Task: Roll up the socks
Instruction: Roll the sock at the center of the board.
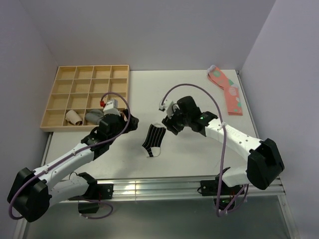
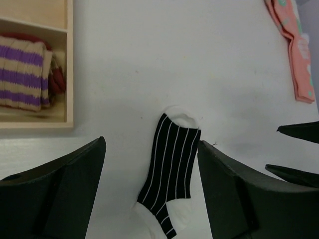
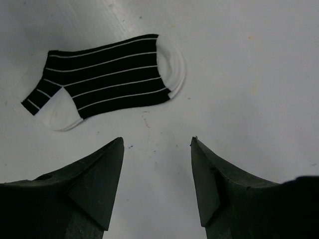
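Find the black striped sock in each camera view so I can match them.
Top external: black striped sock just below picture centre.
Left wrist: lower centre, running up the picture.
Right wrist: upper left, lying crosswise.
Shared landmark: pink sock, upper right in top and left wrist views only.

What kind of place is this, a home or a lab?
Likely a robot test bench, not a home: left arm and right arm bolted to a white table, plus a wooden tray and a striped sock.
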You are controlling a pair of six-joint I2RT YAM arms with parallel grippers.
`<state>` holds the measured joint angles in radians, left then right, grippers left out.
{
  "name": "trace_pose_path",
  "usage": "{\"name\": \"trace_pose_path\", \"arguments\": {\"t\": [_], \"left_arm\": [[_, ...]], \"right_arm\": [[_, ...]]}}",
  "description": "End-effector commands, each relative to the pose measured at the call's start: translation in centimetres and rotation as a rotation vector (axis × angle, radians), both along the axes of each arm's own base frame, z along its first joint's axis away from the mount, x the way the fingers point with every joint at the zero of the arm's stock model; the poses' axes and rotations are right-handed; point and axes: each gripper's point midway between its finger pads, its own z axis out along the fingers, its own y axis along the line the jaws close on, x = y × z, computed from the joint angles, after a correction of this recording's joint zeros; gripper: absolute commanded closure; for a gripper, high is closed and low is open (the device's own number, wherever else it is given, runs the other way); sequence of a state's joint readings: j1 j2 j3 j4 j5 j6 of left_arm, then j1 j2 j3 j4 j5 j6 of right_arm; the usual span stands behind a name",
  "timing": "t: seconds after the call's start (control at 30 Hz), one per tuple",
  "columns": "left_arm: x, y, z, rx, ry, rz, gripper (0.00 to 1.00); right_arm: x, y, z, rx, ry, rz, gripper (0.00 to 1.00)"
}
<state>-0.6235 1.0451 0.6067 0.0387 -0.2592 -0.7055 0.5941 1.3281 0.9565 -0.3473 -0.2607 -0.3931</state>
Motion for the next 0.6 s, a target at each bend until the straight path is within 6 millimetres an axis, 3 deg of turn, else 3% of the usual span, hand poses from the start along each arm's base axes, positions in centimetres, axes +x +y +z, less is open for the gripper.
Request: {"name": "trace_pose_path", "arguments": {"t": [0.0, 0.13, 0.2, 0.4, 0.57], "left_arm": [[0.1, 0.4, -0.8, -0.066, 0.004, 0.072, 0.21], [-0.5, 3.2, -3.5, -0.093, 0.094, 0.255, 0.23], [-1.1, 4.2, -4.2, -0.097, 0.114, 0.304, 0.23], [-2.1, 6.2, -4.4, -0.105, 0.122, 0.394, 0.24], [-2.0, 6.5, -3.9, -0.103, 0.113, 0.409, 0.23]], "right_arm": [[-1.2, 2.3, -1.1, -0.058, -0.052, 0.067, 0.37], [-3.1, 4.9, -3.6, -0.102, -0.004, 0.119, 0.43], [-3.4, 5.9, -3.9, -0.108, 0.005, 0.115, 0.45], [-5.3, 8.6, -5.2, -0.145, -0.003, 0.112, 0.47], [-6.4, 11.1, -4.2, -0.101, 0.019, 0.115, 0.50]]}}
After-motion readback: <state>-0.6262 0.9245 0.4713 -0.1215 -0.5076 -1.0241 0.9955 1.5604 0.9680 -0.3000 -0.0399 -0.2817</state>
